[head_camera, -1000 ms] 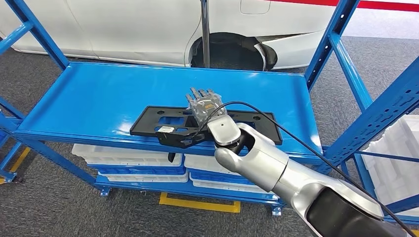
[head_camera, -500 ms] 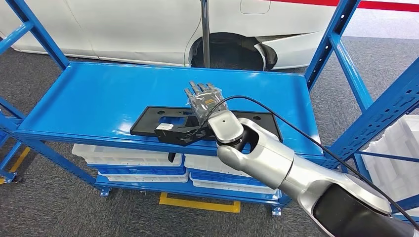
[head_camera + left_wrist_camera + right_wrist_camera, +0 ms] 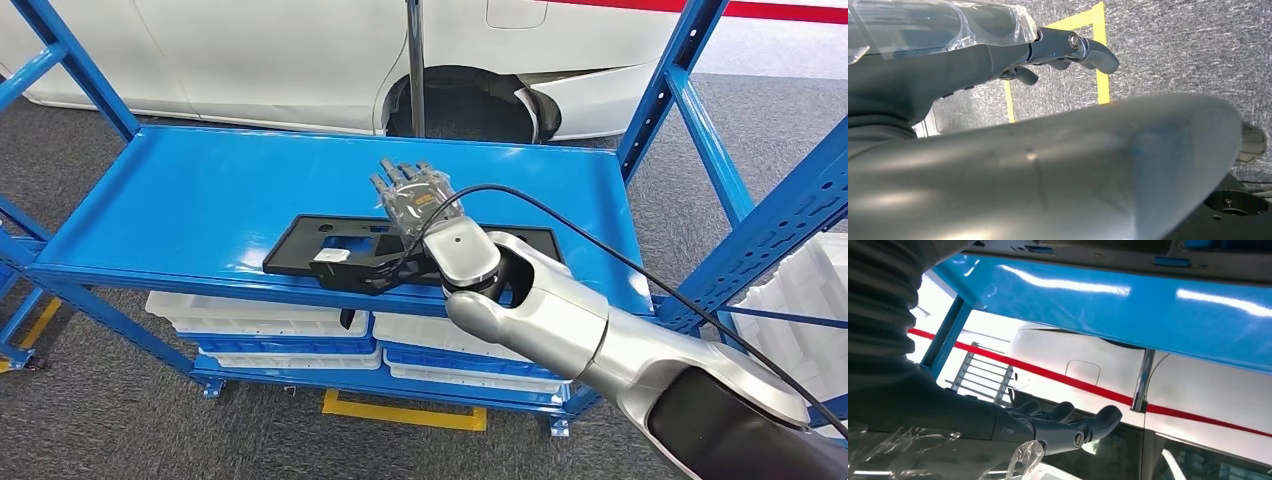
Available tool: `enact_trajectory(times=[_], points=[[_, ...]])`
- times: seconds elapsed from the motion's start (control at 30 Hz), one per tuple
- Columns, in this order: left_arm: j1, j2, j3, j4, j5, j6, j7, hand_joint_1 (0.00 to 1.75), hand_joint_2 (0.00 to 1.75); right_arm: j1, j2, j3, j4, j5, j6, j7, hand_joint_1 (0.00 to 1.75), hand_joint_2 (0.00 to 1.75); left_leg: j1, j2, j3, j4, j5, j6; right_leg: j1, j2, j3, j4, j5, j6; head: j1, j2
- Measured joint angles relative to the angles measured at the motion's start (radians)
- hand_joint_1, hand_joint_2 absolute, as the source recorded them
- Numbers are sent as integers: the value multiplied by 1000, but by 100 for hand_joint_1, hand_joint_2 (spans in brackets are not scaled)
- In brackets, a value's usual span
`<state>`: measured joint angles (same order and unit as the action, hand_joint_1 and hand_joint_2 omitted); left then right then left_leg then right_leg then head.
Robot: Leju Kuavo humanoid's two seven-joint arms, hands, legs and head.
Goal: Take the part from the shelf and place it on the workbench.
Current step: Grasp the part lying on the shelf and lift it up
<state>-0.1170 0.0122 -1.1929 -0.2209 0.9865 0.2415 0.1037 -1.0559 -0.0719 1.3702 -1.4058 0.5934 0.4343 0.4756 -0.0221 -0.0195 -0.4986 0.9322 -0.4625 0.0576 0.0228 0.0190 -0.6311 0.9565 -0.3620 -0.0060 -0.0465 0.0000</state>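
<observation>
The part is a long flat black plastic panel with cut-outs, lying near the front edge of the blue shelf deck. My right hand hovers flat over the panel's middle, wrapped in clear film, with its fingers stretched out and nothing in them. The right wrist view shows those fingers extended beside the glossy blue deck. Hanging low over the grey floor, my left hand holds nothing, its fingers loosely apart.
Blue shelf uprights stand at the right and left. White trays are stacked on the lower level, and white foam trays sit at the far right. A white car is parked behind the rack. Yellow tape marks the floor.
My right arm has reached a little farther over the shelf, carrying the hand slightly up and back across the panel. The panel has barely moved.
</observation>
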Motion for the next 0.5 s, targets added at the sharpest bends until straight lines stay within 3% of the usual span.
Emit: enact_trajectory(times=[0.5], points=[[0, 0, 1, 0, 0, 11, 0, 0, 0, 7, -32, 63, -9, -67, 38, 4, 0, 175, 0, 0, 0, 0, 0, 0, 0, 0, 0, 0, 0, 0, 0, 0]])
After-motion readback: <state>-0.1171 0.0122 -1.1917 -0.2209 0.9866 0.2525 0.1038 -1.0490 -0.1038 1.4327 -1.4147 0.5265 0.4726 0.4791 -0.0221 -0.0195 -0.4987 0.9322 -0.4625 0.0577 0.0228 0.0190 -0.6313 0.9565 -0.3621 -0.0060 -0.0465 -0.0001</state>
